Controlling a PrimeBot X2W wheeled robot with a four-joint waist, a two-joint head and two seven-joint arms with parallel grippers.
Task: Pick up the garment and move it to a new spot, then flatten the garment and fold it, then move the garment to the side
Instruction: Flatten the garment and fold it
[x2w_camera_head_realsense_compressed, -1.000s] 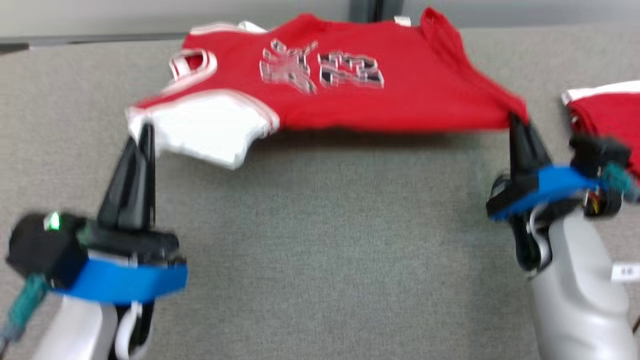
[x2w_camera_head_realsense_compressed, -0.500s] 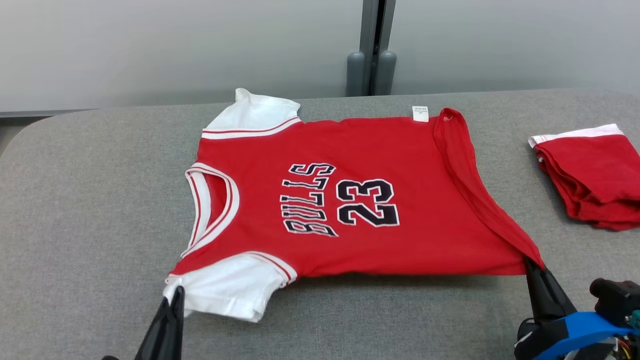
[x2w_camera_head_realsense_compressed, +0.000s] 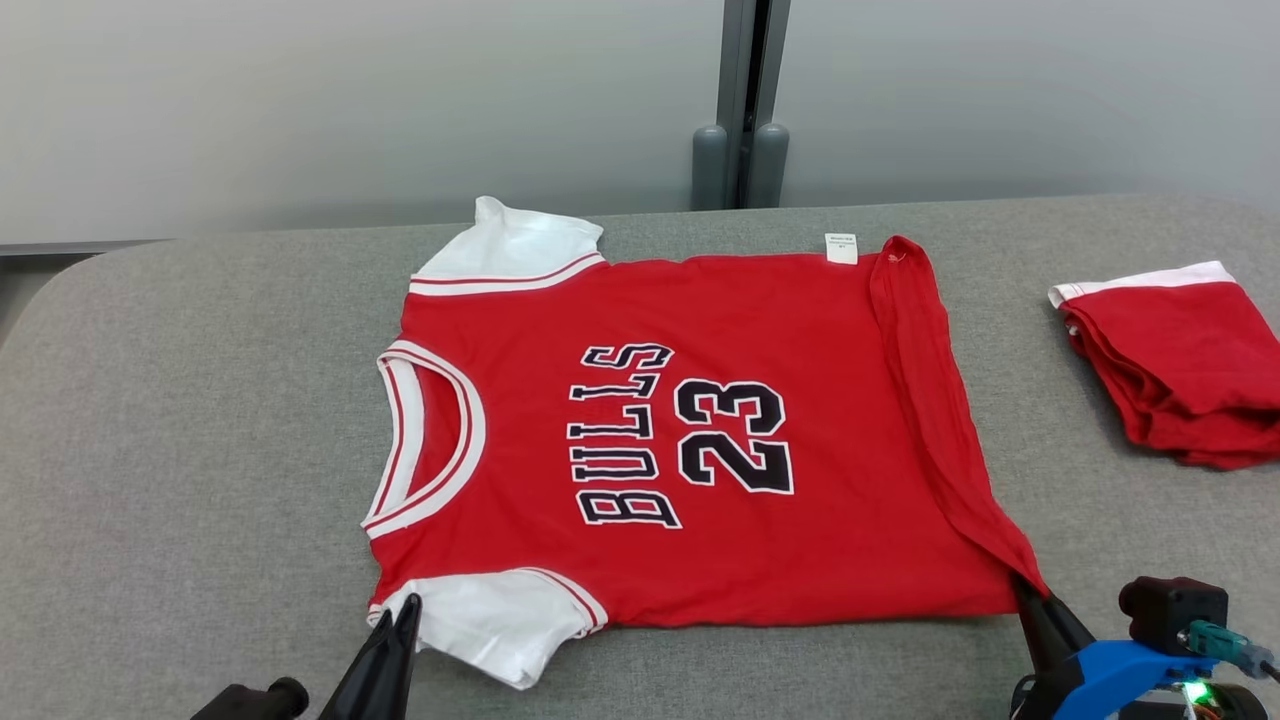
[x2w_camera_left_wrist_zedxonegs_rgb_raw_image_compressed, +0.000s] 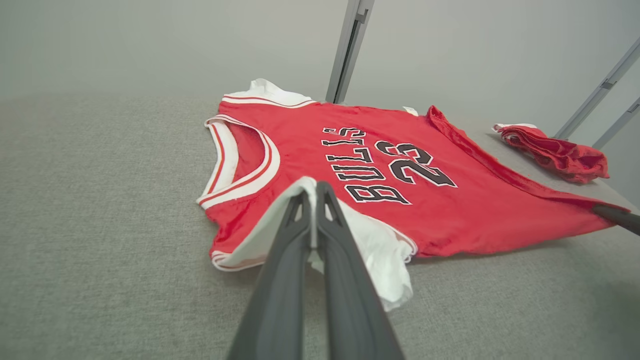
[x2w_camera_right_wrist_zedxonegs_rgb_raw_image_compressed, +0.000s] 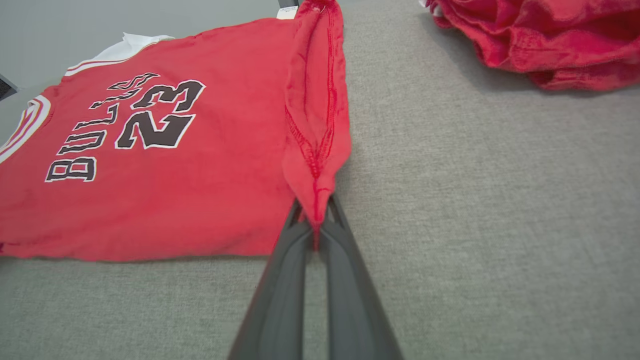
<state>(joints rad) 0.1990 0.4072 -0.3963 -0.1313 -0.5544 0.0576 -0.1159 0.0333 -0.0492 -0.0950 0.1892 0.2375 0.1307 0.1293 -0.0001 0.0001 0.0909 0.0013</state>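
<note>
Flattening stage: the red "BULLS 23" garment lies spread across the middle of the grey worktop, collar toward the left edge. The left hand is clamped on the white sleeve near the front edge. The right hand is pinched shut on the hem corner, where the cloth has rolled over. The next move likely calls for laying the cloth down and letting go before folding. No container is present. A second red garment lies bunched at the right edge.
</note>
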